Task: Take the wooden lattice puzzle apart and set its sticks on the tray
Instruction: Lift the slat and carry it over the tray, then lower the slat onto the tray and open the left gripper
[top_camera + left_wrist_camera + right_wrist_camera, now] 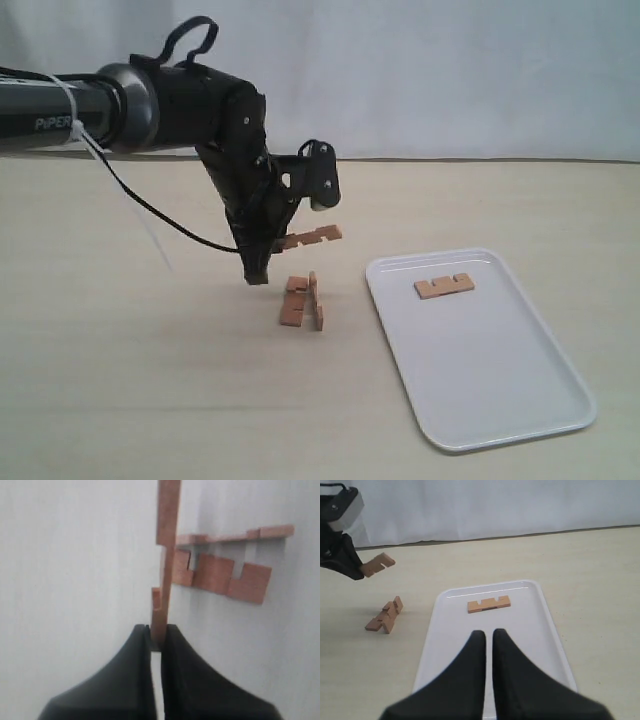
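My left gripper (274,248) hangs above the table, shut on the end of one reddish-brown stick (316,237) that juts out level toward the tray. The left wrist view shows that stick (166,555) pinched between the black fingers (135,670). Under it the rest of the wooden lattice puzzle (303,301) lies on the table, partly fallen apart. The white tray (500,380) sits to the right with one loose stick (444,286) near its far end. My right gripper (489,635) is held back on the near side of the tray (535,645), shut and holding nothing; the exterior view does not show it.
The pale wooden table (120,380) runs back to a white backdrop (450,70). A black cable and a white zip tie (130,200) dangle from the left arm.
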You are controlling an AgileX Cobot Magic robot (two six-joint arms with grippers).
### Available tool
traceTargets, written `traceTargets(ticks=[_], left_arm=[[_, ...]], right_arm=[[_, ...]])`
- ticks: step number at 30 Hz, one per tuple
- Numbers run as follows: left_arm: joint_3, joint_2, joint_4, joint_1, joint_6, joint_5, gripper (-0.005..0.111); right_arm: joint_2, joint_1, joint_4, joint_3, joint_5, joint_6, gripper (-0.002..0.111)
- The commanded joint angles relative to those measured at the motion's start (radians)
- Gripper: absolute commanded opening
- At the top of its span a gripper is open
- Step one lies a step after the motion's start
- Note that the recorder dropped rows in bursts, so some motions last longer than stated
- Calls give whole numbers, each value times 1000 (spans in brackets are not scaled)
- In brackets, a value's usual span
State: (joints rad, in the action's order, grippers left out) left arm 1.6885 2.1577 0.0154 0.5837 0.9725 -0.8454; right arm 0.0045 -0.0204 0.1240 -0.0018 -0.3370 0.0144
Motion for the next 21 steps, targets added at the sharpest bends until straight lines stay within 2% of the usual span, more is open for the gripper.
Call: traceTargets(ticks=[1,4,6,14,21], left_arm=[[0,-53,385,15,-8,112,0],[0,-50,691,37,-12,214,0],[0,-41,800,71,-12,267,0],[0,29,731,221,-20,387,0],[0,88,705,239,-34,421,0]], right_arm=[[-4,0,-6,2,-2,2,5],[-4,0,-6,2,-2,2,5],[-4,0,-6,2,-2,2,5],[-4,0,-6,2,-2,2,5],[-4,0,-6,2,-2,2,5]])
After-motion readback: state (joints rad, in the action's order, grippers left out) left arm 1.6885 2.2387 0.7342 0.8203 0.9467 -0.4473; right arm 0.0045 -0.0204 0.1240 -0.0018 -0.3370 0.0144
